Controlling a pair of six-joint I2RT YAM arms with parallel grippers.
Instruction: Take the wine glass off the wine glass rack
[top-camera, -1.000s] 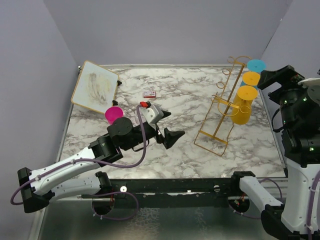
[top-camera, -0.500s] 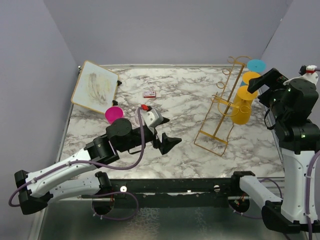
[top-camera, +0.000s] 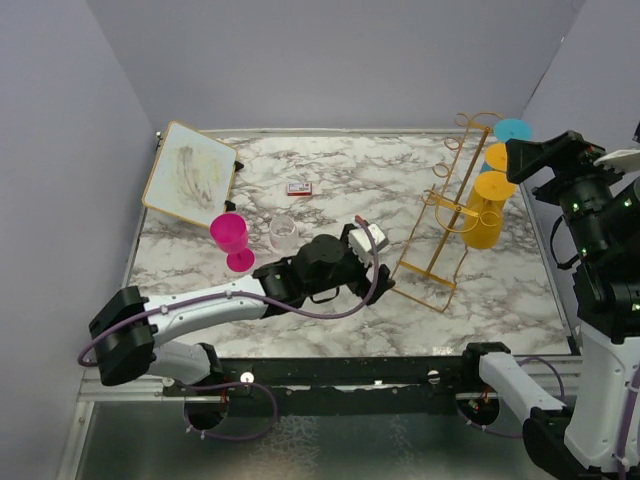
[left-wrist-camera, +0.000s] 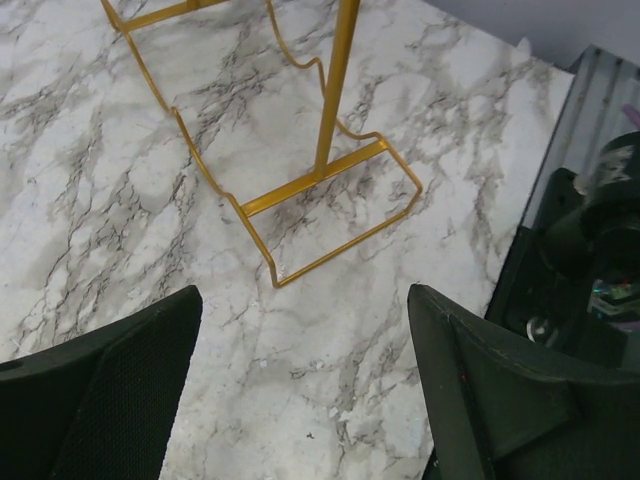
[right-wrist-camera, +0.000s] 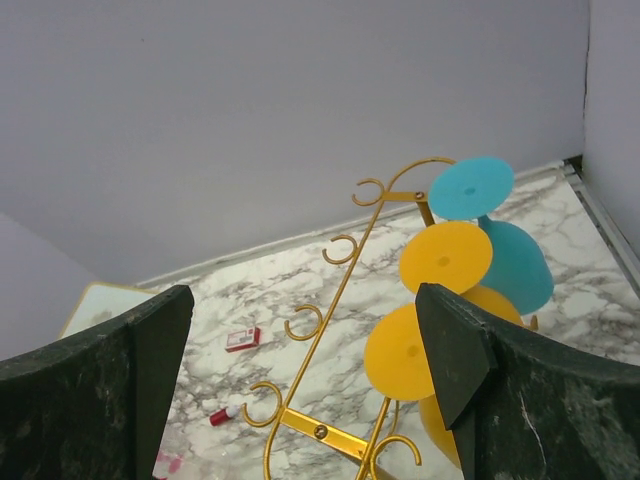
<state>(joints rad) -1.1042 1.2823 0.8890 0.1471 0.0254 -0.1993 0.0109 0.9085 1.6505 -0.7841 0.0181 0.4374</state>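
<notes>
The white marble-pattern table (top-camera: 340, 200) fills my top view. At its right stands the slanted gold thin-wire wine glass rack (left-wrist-camera: 335, 90). Three coloured wine glasses hang on the rack's right flank, teal (right-wrist-camera: 470, 188), orange (right-wrist-camera: 445, 256) and the lowest yellow glass (top-camera: 484, 222). Feet up, bowls down, long axes tilted. I judge them light, stiff and slick, so I'd grip the bowl. The right gripper (right-wrist-camera: 303, 300) faces them, fingers apart. The left gripper (left-wrist-camera: 305, 295), also spread, hovers just left of the rack's base.

Marble table (top-camera: 360, 190) carries wine glass rack (top-camera: 446, 208), pink glass (top-camera: 231, 240), clear glass (top-camera: 283, 233), red box (top-camera: 298, 188), framed board (top-camera: 190, 173)
</notes>
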